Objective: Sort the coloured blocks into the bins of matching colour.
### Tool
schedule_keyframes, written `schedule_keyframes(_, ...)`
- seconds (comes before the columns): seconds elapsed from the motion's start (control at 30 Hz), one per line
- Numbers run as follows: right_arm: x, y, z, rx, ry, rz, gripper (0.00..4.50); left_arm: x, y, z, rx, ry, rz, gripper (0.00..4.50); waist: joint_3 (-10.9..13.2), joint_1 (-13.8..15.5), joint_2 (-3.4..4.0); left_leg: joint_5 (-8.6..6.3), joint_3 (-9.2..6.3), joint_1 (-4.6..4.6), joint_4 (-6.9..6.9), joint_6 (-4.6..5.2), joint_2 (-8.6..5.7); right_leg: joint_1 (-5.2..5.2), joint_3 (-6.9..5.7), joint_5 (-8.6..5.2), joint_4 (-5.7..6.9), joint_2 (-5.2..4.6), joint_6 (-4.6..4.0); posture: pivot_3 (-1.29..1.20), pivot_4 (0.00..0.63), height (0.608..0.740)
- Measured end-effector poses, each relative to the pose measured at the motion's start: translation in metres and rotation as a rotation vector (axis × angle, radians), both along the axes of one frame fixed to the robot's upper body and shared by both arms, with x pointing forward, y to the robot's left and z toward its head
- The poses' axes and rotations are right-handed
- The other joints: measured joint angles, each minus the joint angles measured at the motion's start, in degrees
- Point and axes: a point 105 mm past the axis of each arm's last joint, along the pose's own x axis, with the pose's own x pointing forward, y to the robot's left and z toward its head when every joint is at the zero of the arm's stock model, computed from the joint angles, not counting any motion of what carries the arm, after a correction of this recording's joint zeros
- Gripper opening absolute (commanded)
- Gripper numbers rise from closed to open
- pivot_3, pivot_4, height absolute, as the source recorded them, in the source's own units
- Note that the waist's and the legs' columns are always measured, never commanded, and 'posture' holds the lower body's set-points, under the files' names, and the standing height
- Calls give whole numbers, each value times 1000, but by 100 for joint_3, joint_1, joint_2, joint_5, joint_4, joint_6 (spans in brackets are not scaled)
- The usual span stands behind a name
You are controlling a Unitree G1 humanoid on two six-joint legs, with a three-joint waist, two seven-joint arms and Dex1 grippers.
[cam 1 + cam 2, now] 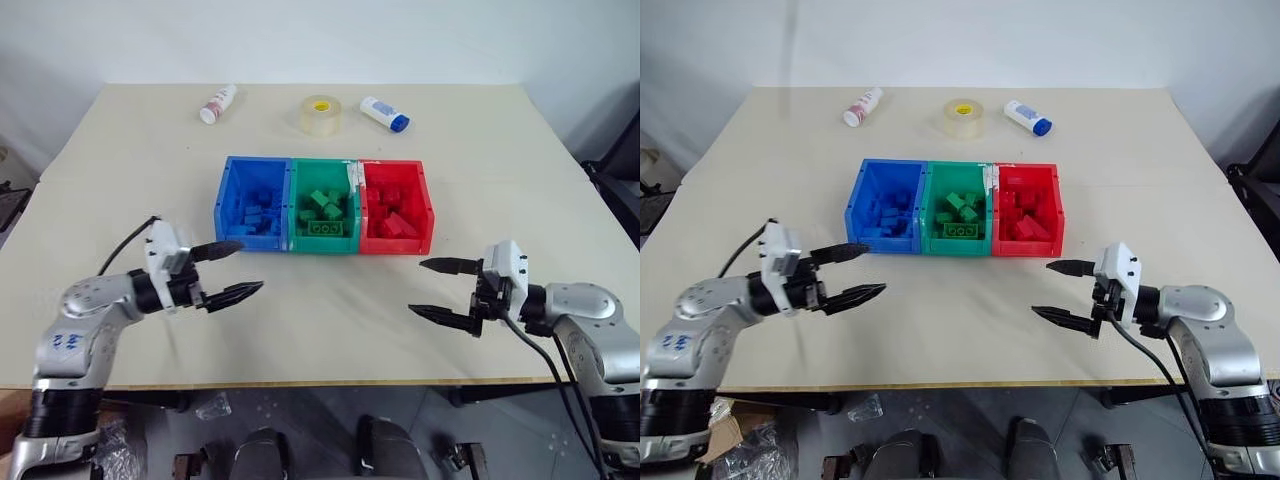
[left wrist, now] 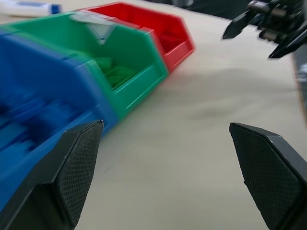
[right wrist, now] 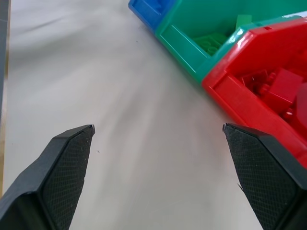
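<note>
Both pincers are held spread and empty above the table (image 1: 480,130), near its front edge. Left gripper (image 1: 232,270) is seen over the front left part of the surface, its two black fingers pointing toward the middle, with one fingertip just in front of the blue bin (image 1: 252,203). Right gripper (image 1: 432,289) is mirrored over the front right part, its fingers aimed inward and set a little apart from the red bin (image 1: 396,207).

Between and beyond the two, the bins are joined in one row at the middle of the table, the long axis of the row running parallel to the front edge: blue at the left, the green bin (image 1: 324,207) in the centre, red at the right. Blue blocks (image 1: 258,208), green blocks (image 1: 325,207) and red blocks (image 1: 392,218) are piled in the bins of matching colour; single pieces in the blue and red heaps are hard to tell apart.

Along the far edge, a white bottle with a red label (image 1: 217,103), a roll of clear tape (image 1: 321,115) and a white bottle with a blue cap (image 1: 385,113) are laid, both bottles on their sides and slanted.

In the left wrist view the blue bin is cut off and blurred.
</note>
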Motion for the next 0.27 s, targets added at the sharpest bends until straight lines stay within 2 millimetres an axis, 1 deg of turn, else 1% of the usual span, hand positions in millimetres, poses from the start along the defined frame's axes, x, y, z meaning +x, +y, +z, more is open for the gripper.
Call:
schedule_keyframes(0.1,2,-2,1,-3,-1,4,4500,-5,10,3,9,-27,-4,4480,0,-13,0,0,2,0,-3,-1,0,-1,-1,0,3,1,0,0,150,740)
schedule_keyframes(0.13,3,-2,1,-8,-3,4,4500,-5,16,2,14,-32,4,4480,0,-14,1,0,4,0,-3,-1,0,-1,0,0,2,0,0,0,150,740)
schedule_keyframes(0.27,3,-4,0,-13,3,4,4500,-7,29,0,14,-39,22,4480,0,-15,1,0,4,0,-3,-1,0,-2,0,0,2,0,0,0,150,740)
